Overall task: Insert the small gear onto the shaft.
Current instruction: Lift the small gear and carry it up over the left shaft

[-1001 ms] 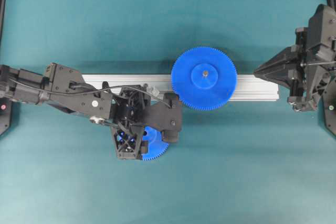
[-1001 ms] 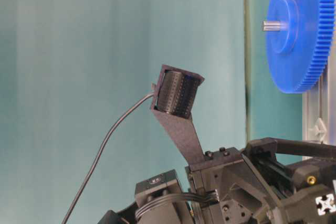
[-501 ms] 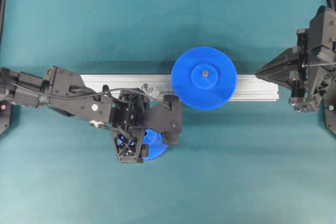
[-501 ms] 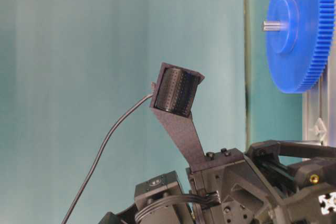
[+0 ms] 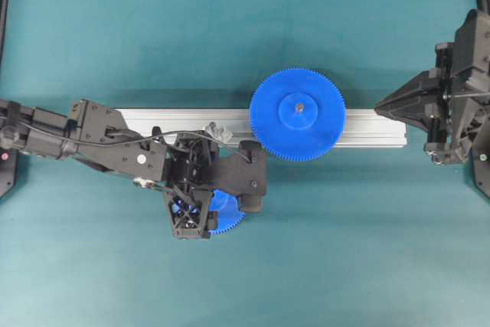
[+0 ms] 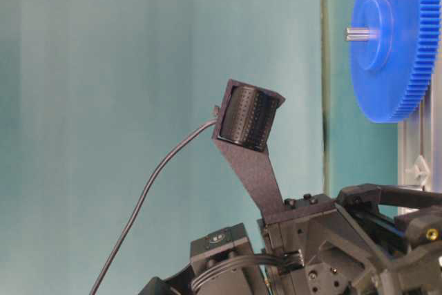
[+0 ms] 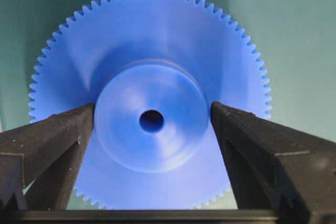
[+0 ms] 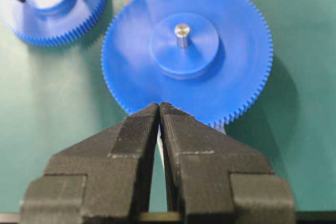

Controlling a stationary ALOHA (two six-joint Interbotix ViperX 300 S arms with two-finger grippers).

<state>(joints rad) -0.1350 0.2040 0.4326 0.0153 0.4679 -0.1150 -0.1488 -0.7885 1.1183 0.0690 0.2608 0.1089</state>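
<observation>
Small gear flat on the mat, hub between wide-open left end effector fingers

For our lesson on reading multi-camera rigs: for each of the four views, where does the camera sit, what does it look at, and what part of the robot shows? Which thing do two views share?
Overhead: above the table, looking down; both arms, small gear, larger gear.
Table-level: low, view turned sideways; left arm's wrist camera, larger gear.
Left wrist: behind the open left gripper, whose fingers flank the small gear's hub.
Right wrist: behind the shut right gripper, facing the larger gear.
Shared: both wrist views show the small gear.
</observation>
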